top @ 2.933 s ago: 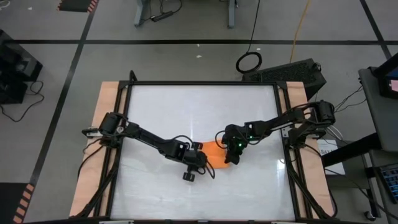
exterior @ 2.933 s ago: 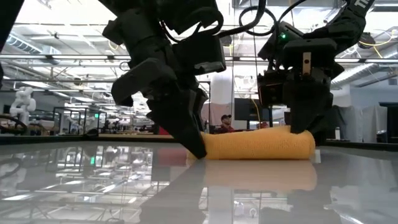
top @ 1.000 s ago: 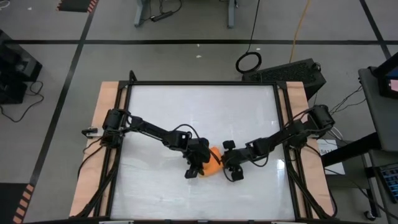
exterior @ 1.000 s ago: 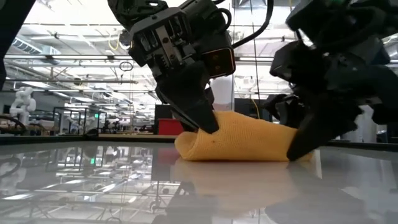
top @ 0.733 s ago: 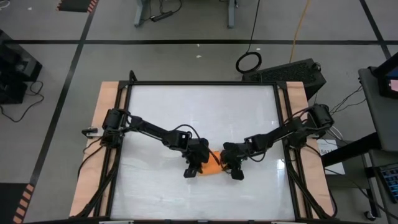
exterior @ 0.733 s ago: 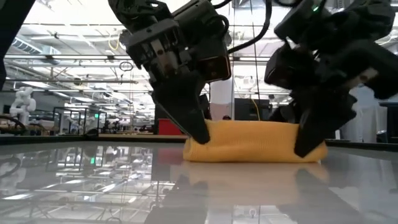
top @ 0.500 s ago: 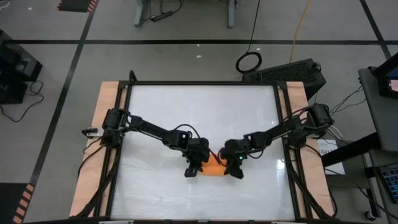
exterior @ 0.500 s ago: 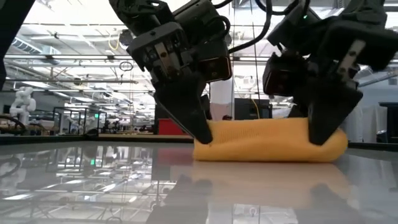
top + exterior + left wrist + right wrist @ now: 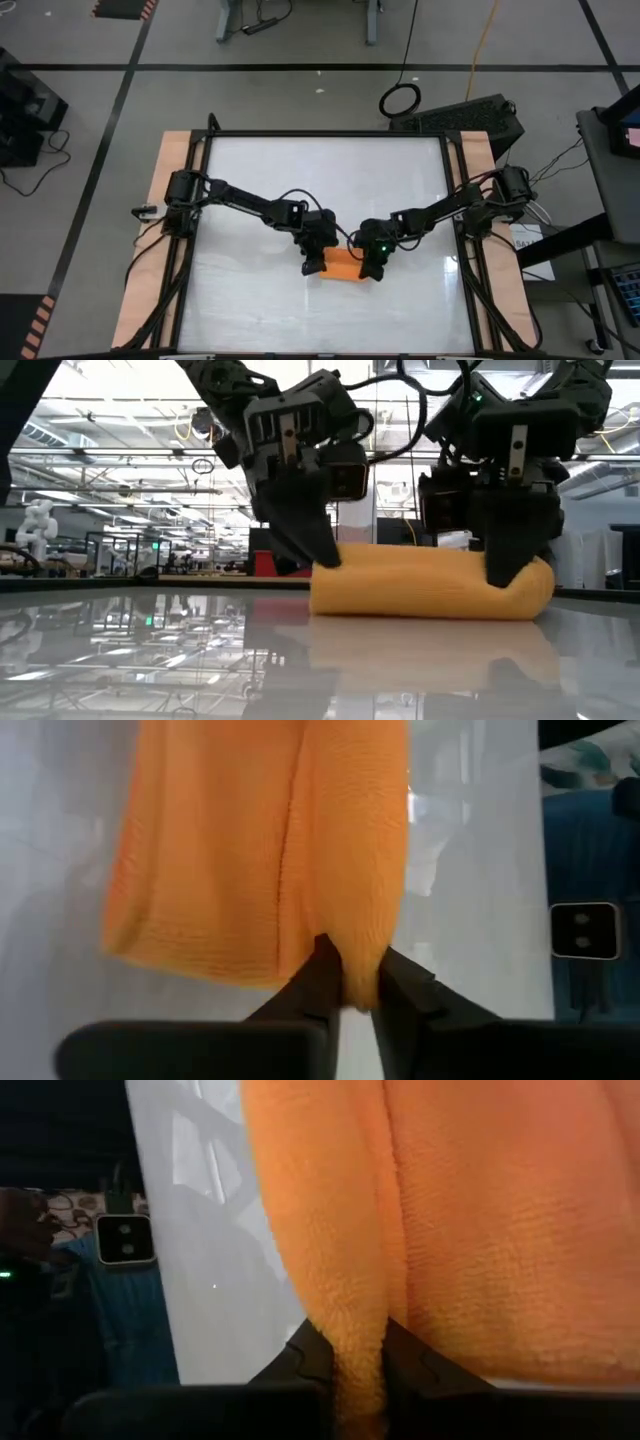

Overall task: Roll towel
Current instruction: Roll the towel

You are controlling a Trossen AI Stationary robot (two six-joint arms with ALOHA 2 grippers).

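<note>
On the glossy white table point(image 9: 260, 180) you are mid-roll: the towel point(image 9: 343, 267) lies near the front middle as a thick tube, the left gripper point(image 9: 313, 262) and right gripper point(image 9: 372, 268) each pinching an end fold, so next let go with the left gripper and shift it while the right keeps hold of its end.

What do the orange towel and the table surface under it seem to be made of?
The towel looks like soft terry or microfibre cloth: its surface is fuzzy and looped in the wrist views, and it folds where each gripper pinches it. The table top seems a hard, glossy white panel, since it mirrors the towel and the room; whether laminate, acrylic or coated board cannot be told.
</note>
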